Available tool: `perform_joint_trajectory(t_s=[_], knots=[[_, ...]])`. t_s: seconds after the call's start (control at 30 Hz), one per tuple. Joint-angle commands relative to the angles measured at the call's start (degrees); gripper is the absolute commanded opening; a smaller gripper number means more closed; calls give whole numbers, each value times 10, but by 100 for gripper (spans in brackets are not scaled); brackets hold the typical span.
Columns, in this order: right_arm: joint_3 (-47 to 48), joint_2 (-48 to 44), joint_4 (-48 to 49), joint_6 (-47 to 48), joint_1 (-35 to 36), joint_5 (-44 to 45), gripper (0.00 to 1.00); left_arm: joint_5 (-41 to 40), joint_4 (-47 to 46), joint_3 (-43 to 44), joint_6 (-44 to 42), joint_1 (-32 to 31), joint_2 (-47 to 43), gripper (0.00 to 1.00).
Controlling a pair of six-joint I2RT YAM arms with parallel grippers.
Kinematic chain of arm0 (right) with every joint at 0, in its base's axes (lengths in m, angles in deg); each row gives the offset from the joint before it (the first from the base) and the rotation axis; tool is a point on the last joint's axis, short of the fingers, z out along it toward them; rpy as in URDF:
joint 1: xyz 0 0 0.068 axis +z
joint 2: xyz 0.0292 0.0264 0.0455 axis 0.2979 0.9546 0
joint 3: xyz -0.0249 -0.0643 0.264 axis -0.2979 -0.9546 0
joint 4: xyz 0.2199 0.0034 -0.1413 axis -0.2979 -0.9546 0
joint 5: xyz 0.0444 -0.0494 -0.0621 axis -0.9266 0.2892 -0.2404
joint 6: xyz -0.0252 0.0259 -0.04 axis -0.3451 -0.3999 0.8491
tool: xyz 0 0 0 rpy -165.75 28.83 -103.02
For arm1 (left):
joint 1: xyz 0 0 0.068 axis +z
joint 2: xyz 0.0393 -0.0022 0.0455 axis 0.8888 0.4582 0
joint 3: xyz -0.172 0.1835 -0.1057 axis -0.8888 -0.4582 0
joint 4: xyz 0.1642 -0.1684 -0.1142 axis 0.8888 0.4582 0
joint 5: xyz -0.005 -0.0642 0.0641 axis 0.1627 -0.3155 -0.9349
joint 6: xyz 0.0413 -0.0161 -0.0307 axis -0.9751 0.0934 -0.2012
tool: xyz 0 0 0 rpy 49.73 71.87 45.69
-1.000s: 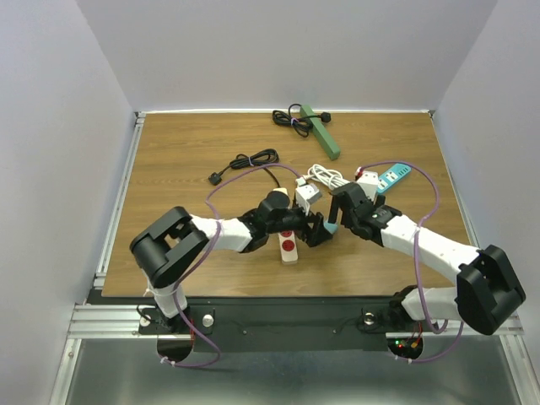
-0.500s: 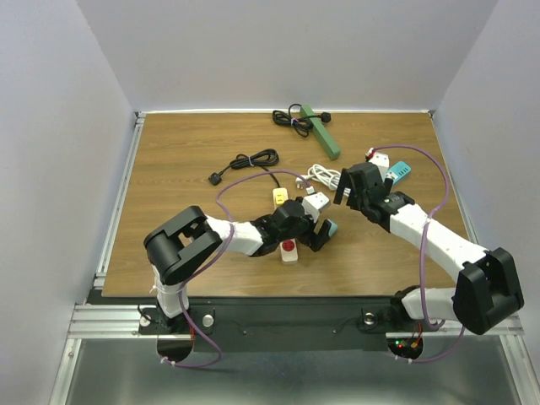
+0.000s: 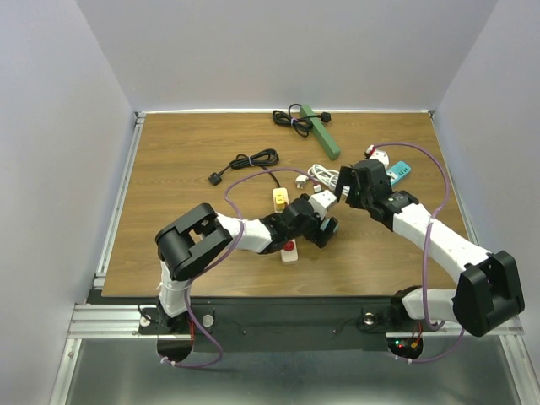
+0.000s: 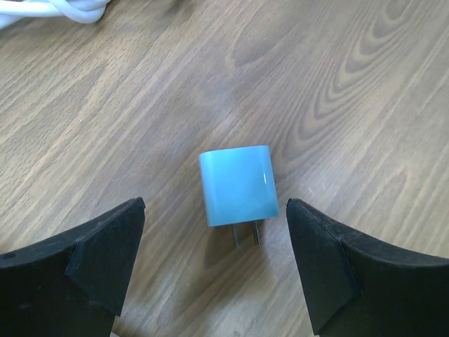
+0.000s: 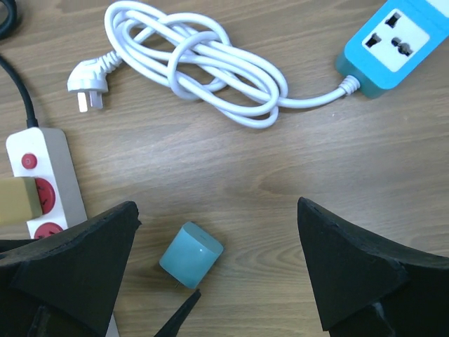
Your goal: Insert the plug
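The plug (image 4: 237, 186) is a light blue cube with two metal prongs, lying flat and free on the wood. My left gripper (image 4: 214, 209) is open just above it, one finger on each side, and the prongs point back towards the wrist. In the right wrist view the plug (image 5: 191, 254) lies below my open right gripper (image 5: 216, 207), which hangs higher and holds nothing. A white power strip (image 5: 42, 182) with red buttons and a yellow plug in it lies to the left. From above, the left gripper (image 3: 325, 228) sits beside the strip (image 3: 289, 251), and the right gripper (image 3: 348, 187) is further back.
A coiled white cable (image 5: 210, 67) leads to a teal power strip (image 5: 393, 42) behind the plug. A green power strip (image 3: 322, 132) with black cord lies at the far edge. A loose black cable (image 3: 249, 160) lies at centre left, and a white camera housing (image 3: 321, 201) sits on the left gripper.
My right gripper has drawn back and away from the plug, which now lies on the table. My left gripper has slid right over the plug and its jaws have widened slightly.
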Motion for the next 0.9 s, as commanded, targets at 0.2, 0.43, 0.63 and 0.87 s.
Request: perform_joint_trajectory(t_s=[0.2,0.43,0.63,0.87], knots=[[4,-35,26,8,-12,-21,100,-53,52,70,-23,-23,33,93],[0,-41,27,9,-18,-33,100,-87,102,81,-36,-36,41,92],[-5,-40,28,6,-24,-39,100,-124,103,50,-42,-41,19,92],[-7,-42,27,8,-40,-39,100,-127,74,15,-32,-42,-5,92]])
